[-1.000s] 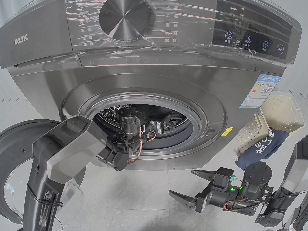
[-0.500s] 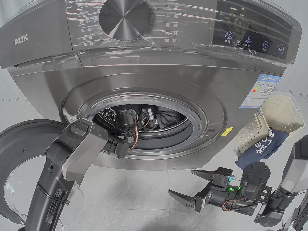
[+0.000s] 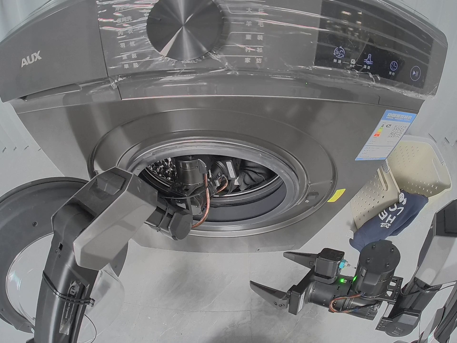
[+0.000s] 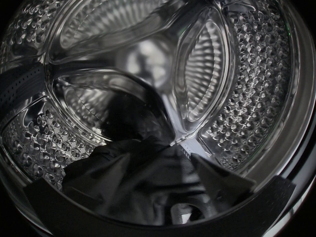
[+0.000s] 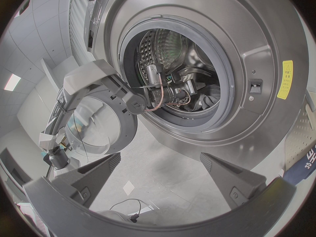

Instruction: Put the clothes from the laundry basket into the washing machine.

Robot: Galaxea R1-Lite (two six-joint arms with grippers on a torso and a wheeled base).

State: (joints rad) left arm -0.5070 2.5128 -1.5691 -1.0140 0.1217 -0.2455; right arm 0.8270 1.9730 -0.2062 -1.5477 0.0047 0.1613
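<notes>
- A dark cloth [image 4: 138, 176] lies crumpled at the bottom of the drum [image 4: 260, 69] of the washer [image 3: 238, 105].
- A navy garment [image 3: 391, 219] with white letters hangs over the rim of the basket [image 3: 423, 167], just beside the washer.
- The left gripper [image 4: 159, 156] is inside the washer, with its fingers spread above the dark cloth.
- The right gripper [image 3: 269, 270] hangs low in front of the washer, with its fingers spread wide.
- The left wrist view shows the cloth's folds. In the head view the arm hides most of the cloth.

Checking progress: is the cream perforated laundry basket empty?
No, a navy blue garment with white print hangs over the wall of the cream perforated laundry basket.
</notes>
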